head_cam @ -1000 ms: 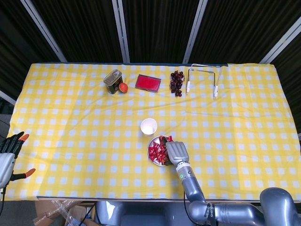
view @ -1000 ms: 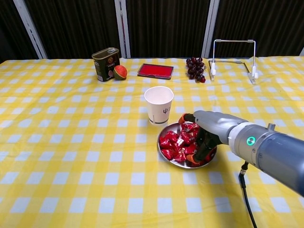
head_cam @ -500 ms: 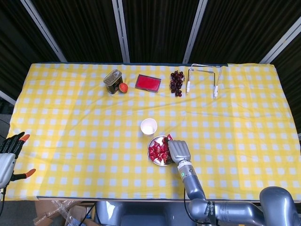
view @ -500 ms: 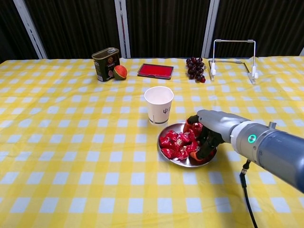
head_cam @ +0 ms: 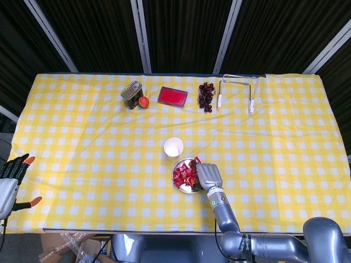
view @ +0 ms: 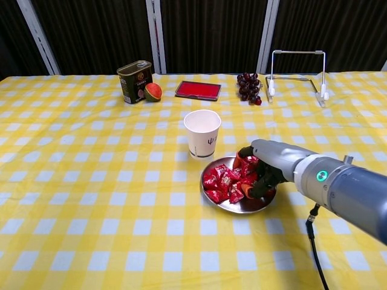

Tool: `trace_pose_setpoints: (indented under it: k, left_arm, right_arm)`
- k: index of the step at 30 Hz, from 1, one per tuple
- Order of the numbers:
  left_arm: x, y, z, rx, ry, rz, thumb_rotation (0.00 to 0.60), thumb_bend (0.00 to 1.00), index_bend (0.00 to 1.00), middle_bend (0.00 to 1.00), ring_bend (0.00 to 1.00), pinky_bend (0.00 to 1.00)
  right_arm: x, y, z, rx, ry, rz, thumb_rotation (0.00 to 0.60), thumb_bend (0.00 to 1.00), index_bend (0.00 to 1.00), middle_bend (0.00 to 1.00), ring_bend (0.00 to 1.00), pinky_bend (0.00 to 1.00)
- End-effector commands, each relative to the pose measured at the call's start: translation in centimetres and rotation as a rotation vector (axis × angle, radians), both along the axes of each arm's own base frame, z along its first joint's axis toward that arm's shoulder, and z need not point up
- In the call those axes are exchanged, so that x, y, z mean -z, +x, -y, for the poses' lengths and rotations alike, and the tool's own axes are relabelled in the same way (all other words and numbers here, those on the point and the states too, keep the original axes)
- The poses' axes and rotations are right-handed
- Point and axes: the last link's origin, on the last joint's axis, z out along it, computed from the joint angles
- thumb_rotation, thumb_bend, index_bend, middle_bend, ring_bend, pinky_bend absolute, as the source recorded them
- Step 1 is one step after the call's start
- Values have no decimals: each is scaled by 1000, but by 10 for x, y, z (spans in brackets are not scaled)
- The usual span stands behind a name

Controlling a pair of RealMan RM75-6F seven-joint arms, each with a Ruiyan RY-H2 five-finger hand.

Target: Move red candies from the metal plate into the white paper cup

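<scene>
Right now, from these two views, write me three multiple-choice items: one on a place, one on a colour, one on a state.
1. Where does the white paper cup stand?
A. just behind the metal plate
B. beside the grapes
C. on the red tray

2. What colour is the cloth on the table?
A. blue and white stripes
B. yellow and white checks
C. plain green

3. What is the right hand doing?
A. resting far from the plate
B. holding the cup
C. reaching into the red candies with curled fingers

Answers: 1 A, the cup stands upright next to the metal plate's far rim. 2 B, checks cover the whole table. 3 C, the fingers lie among the red candies on the plate.
</scene>
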Motion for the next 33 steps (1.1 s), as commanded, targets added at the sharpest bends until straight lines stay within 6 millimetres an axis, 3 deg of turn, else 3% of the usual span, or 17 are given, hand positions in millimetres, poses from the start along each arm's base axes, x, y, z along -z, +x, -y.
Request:
trace_pose_setpoints:
  k: [1,18,33]
  left_arm:
    - [0,0,0,0,-1,1,600,19,0,0,0,0]
    - [0,0,0,0,1,-1,600,19,0,0,0,0]
    - [-1,-1,-1,-10,4,10,600,19,0,0,0,0]
  right_arm:
    - [0,2,0,-6,-5,12,600,603,681,865,931,1000]
    - [-3,6,6,-22,-47,53,600,603,683,865,931,1000]
    - [-46,49,20,-117,-127,84,600,603,683,865,931,1000]
